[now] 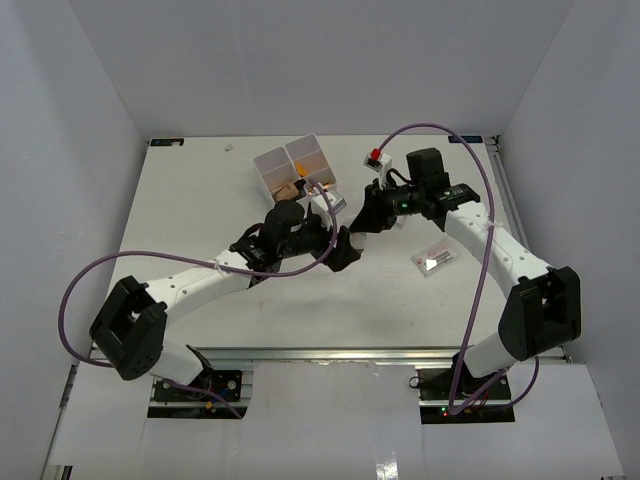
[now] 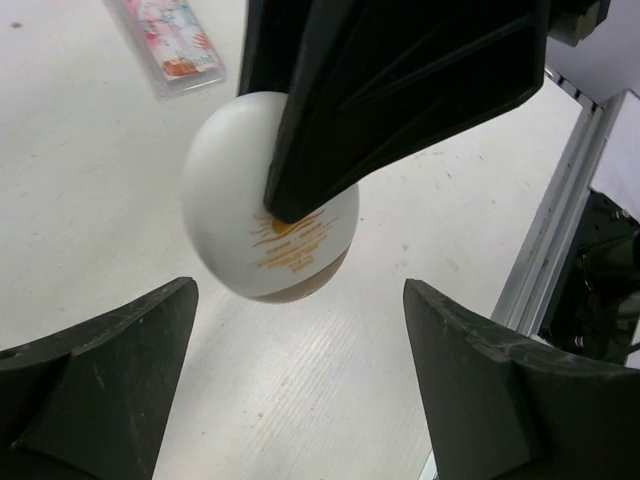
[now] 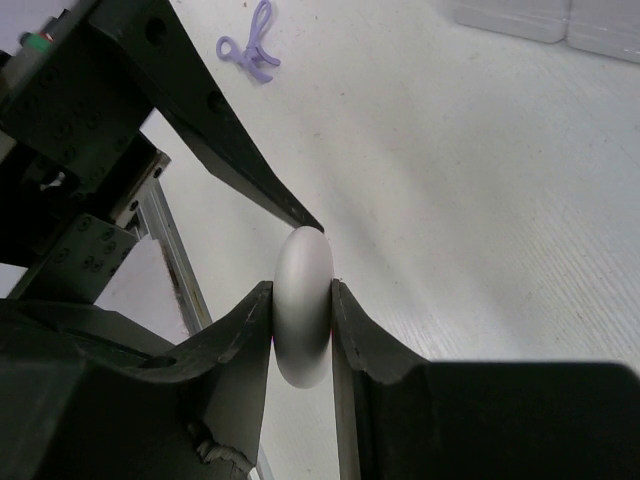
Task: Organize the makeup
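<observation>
Two arms meet near the middle of the table [image 1: 200,200]. The right gripper [image 3: 303,292] is clamped on a white disc [image 3: 302,258], a round, flat makeup piece with gold print on its face [image 2: 240,200]. Its fingers [image 3: 240,340] press both flat sides, and the disc stands edge-on in the right wrist view. The disc clears the table.

The left gripper [image 2: 298,330] is spread wide and grasps nothing. Its fingers [image 2: 100,380] sit apart on either side, below the disc in the left wrist view, and do not touch it. From above, the left gripper [image 1: 340,250] sits just near-left of the right gripper [image 1: 362,222], tips almost meeting.

A clear pinkish packet [image 1: 435,262] lies flat on the table to the right, near the right arm, and also shows in the left wrist view [image 2: 175,45]. A purple loop [image 3: 252,45] lies on the bare table, apart from the grippers. The white compartment box [image 1: 295,165] stands at the far centre. It holds an orange item [image 1: 300,168] in one cell and beige pieces [image 1: 288,190] at its near side, but which cell those are in is hard to tell.
</observation>
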Robot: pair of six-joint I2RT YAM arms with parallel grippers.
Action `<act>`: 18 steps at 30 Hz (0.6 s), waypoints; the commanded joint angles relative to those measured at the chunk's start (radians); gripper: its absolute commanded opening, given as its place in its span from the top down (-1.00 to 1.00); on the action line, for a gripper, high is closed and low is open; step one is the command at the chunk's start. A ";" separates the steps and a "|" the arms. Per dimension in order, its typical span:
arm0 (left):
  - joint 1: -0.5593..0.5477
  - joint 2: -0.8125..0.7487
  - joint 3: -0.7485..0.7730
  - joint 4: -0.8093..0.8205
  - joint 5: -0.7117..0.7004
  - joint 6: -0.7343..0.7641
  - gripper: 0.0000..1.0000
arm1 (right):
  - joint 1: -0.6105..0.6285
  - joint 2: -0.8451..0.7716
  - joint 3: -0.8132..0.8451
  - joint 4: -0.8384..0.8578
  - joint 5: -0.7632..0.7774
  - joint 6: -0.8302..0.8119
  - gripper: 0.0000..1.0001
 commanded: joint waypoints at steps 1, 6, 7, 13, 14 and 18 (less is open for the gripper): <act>0.000 -0.115 -0.005 -0.052 -0.141 0.011 -0.94 | -0.019 0.015 0.072 0.024 -0.054 -0.013 0.77; 0.016 -0.176 0.003 -0.114 -0.252 -0.004 -0.96 | -0.028 0.047 0.121 0.025 -0.058 -0.010 0.78; 0.019 -0.189 0.005 -0.131 -0.265 -0.009 -0.96 | -0.028 0.057 0.133 0.026 -0.058 -0.010 0.78; 0.061 -0.272 0.019 -0.278 -0.284 -0.080 -0.96 | -0.030 0.190 0.276 0.030 -0.031 -0.040 0.78; 0.069 -0.291 0.017 -0.298 -0.281 -0.095 -0.96 | -0.030 0.222 0.314 0.028 -0.026 -0.045 0.78; 0.091 -0.389 -0.012 -0.401 -0.263 -0.165 -0.96 | -0.030 0.384 0.533 0.017 -0.005 -0.067 0.78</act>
